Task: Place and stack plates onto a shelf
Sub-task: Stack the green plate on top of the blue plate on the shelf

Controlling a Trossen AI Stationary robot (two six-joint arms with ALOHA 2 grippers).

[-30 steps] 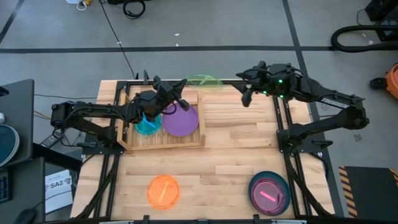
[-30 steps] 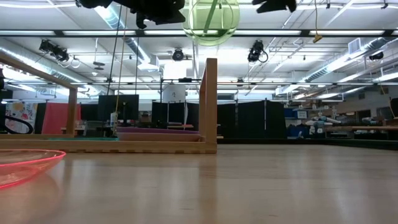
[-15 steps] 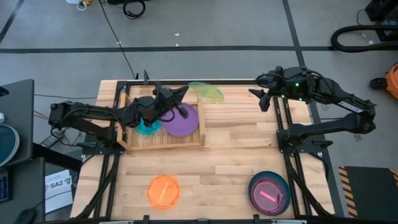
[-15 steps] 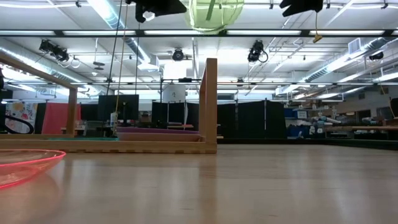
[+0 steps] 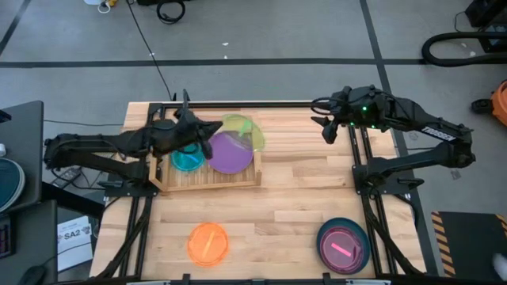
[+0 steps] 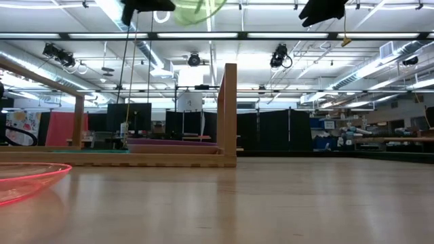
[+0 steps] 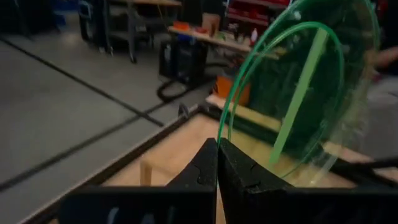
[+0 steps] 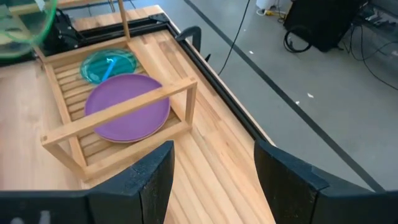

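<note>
My left gripper (image 5: 209, 136) is shut on a clear green plate (image 5: 239, 131), which hangs in the air above the shelf's far right part; the plate also shows in the left wrist view (image 7: 298, 93) and at the top of the low view (image 6: 196, 9). The shelf (image 5: 207, 184) is a light wooden slatted tray holding a purple plate (image 5: 230, 155) and a smaller teal plate (image 5: 187, 161), both lying flat on its slats. My right gripper (image 5: 329, 131) is open, in the air near the table's far right, and holds nothing (image 8: 214, 180). My left gripper pinches the green plate's rim (image 7: 221, 138) between its two fingers. The fingers come about level from the table's left. The plate is lifted clear and stands tilted on edge, reaching out beyond the fingertips.
An orange plate (image 5: 207, 243) lies near the table's near edge. A dark teal plate with a pink plate on it (image 5: 343, 245) lies at the near right. The shelf's raised rails (image 8: 118, 112) stand around the plates. Bare planks (image 5: 301, 186) lie between shelf and right arm.
My left gripper, still shut on the green plate, has carried it from over the table's far edge toward the near left, above the shelf's far right part, and the plate has tipped. My right gripper has drawn back toward the table's right.
</note>
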